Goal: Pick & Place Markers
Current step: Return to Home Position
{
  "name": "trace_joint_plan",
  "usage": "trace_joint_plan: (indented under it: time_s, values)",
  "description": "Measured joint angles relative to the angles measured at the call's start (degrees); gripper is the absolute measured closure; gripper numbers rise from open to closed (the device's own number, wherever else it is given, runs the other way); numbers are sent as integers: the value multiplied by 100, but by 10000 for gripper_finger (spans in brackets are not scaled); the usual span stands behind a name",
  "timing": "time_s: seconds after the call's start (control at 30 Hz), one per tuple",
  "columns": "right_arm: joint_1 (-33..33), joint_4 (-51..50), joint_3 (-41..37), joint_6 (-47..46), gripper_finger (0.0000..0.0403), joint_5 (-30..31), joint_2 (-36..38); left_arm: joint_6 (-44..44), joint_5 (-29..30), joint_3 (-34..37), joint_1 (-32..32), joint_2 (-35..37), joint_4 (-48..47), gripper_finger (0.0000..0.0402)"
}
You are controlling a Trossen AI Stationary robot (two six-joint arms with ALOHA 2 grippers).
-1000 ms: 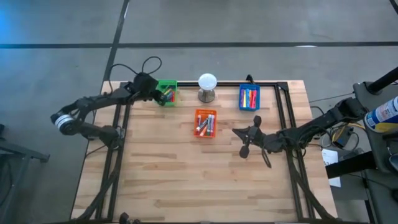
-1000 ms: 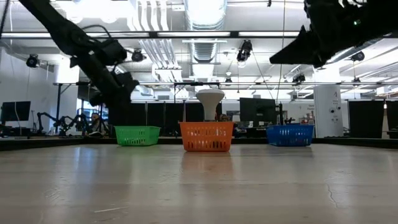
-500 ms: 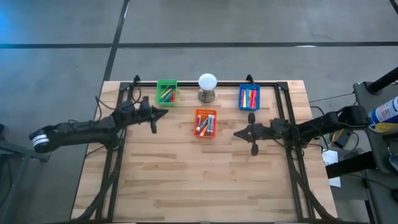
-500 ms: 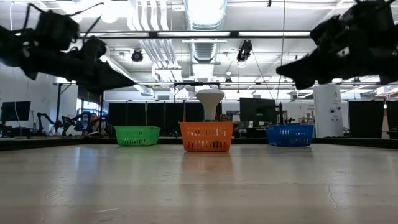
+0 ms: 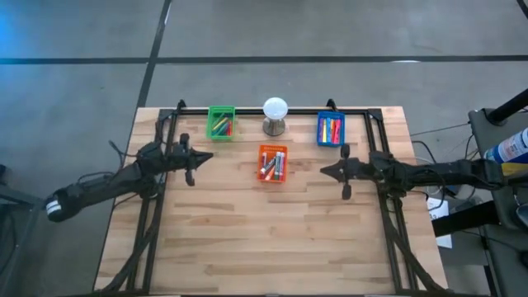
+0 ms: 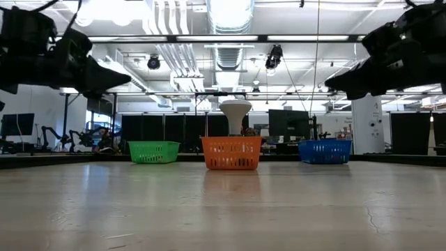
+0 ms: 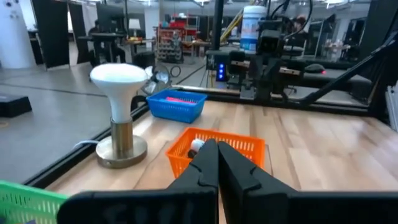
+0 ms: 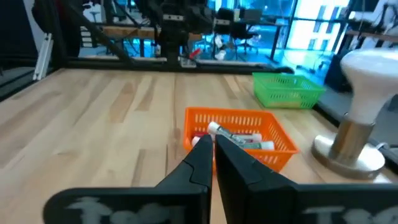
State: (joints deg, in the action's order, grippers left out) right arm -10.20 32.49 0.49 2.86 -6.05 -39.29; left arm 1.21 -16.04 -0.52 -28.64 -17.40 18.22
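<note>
The markers (image 5: 272,163) lie inside three bins at the far part of the worktop (image 5: 272,239). The orange bin (image 5: 272,151) sits in the middle, a little nearer than the other two. It holds several markers, red ones and a white one among them. The green bin (image 5: 220,110) stands at far left with green and red markers. The blue bin (image 5: 330,143) stands at far right with pink, red and yellow ones. Between the green and blue bins a white light bulb stands in a metal lamp base, just beyond the orange bin.

The left gripper (image 5: 208,156) hangs left of the orange bin and points toward it, with its fingers pressed together and nothing between them. The right gripper (image 5: 323,171) faces it from the right of the orange bin, its fingers likewise together and empty. In the low view both hang well above the surface.

The worktop is made of pale wooden planks. A black rail (image 5: 247,110) runs along its far edge, and dark struts cross its left and right parts. Around it lies a grey floor (image 5: 330,33) marked by dark lines. Beyond the bins the room is a large hall with white ducts and strip lights overhead, dark screens and other rigs on benches.
</note>
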Motion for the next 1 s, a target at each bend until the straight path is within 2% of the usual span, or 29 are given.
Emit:
trace_joint_plan:
  time_s: [0.33,0.57,0.7,0.77,0.93,1.0]
  values:
    - [0,-1307,0,233,390,157,1915,-58,-127,3,2,1688,-1388,401]
    - [7,-2000,2,185,390,250,2898,-76,180,5,15,1734,-1355,401]
    - [4,-2366,2,188,390,1127,3359,-21,240,7,22,1734,-1207,401]
    - [4,-2552,2,193,390,1364,3554,-1,273,7,22,1734,-1170,401]
    - [13,-3046,4,-96,390,1346,3932,28,462,9,20,1734,-1098,401]
    - [20,-3090,5,-163,390,1125,3929,162,458,9,22,1734,-1140,401]
